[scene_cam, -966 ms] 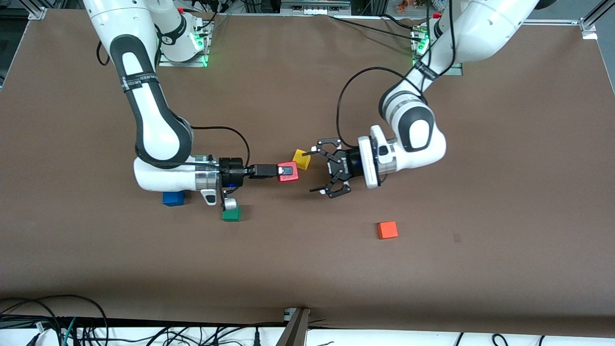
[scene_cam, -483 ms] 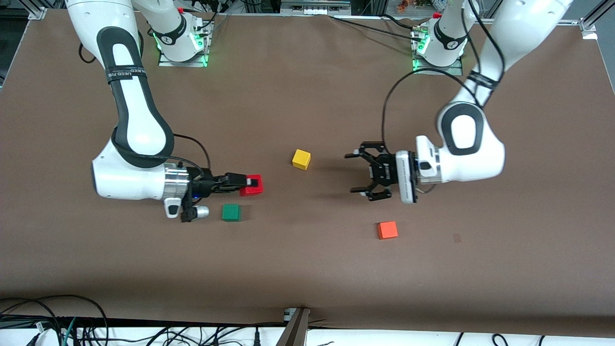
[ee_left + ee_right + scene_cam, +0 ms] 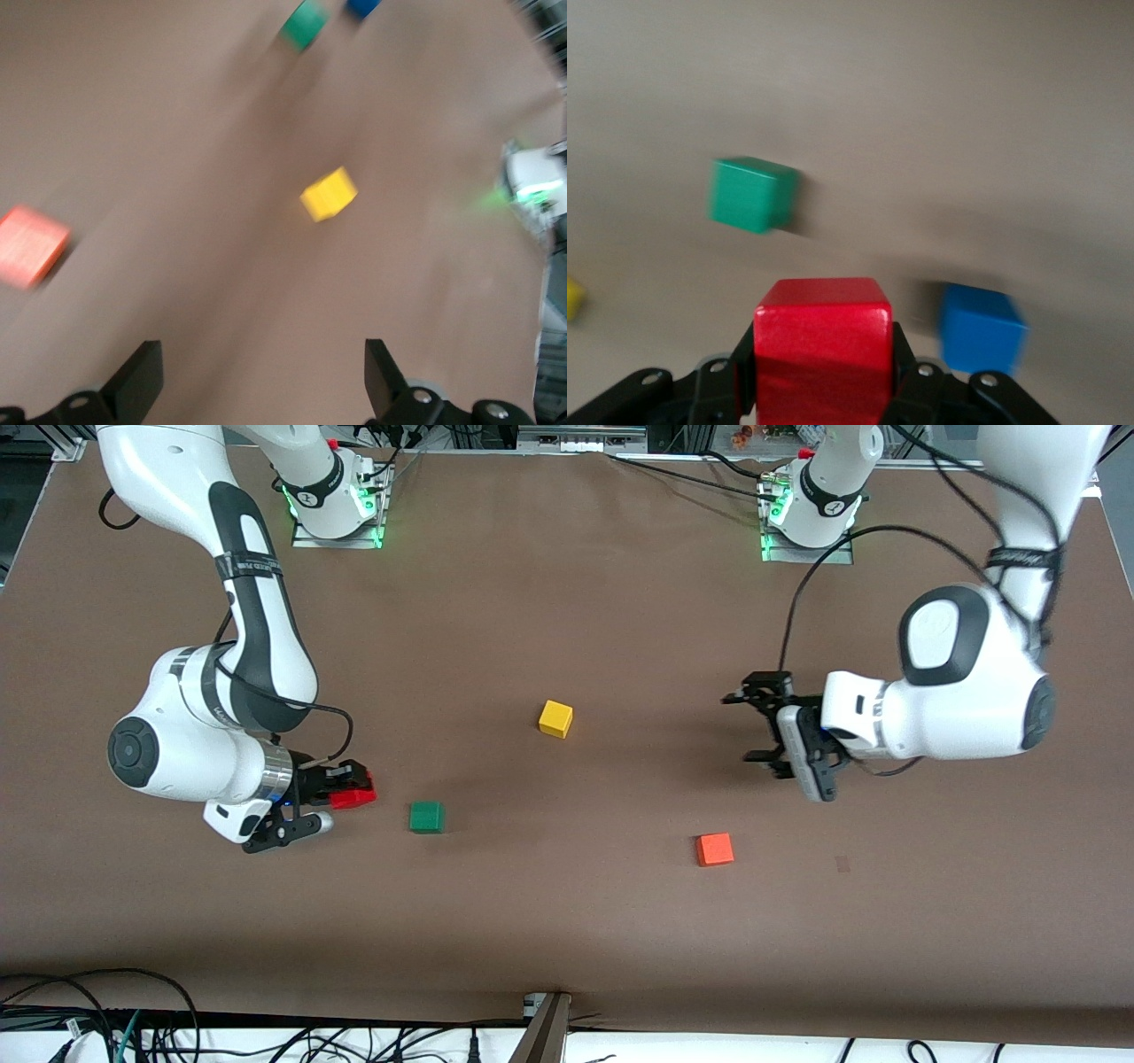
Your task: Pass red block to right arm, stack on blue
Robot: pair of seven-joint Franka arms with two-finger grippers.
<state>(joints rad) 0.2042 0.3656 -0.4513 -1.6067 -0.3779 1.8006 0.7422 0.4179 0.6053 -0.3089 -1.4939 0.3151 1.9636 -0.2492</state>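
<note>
My right gripper (image 3: 354,794) is shut on the red block (image 3: 353,798) and holds it well above the table, between the green cube and the right arm's end of the table. In the right wrist view the red block (image 3: 822,345) sits between the black fingers (image 3: 735,372). The blue cube (image 3: 982,329) lies on the table close beside it. In the front view the blue cube is hidden under the right arm. My left gripper (image 3: 757,726) is open and empty, up over the table toward the left arm's end; its fingertips (image 3: 142,372) stand wide apart.
A green cube (image 3: 427,817) lies next to the red block. A yellow cube (image 3: 555,718) sits mid-table. An orange-red cube (image 3: 714,849) lies nearer the front camera, below the left gripper. Cables hang along the table's front edge.
The right arm has drawn back toward its end of the table with the red block, past the green cube. The left gripper, open, has pulled away toward its own end.
</note>
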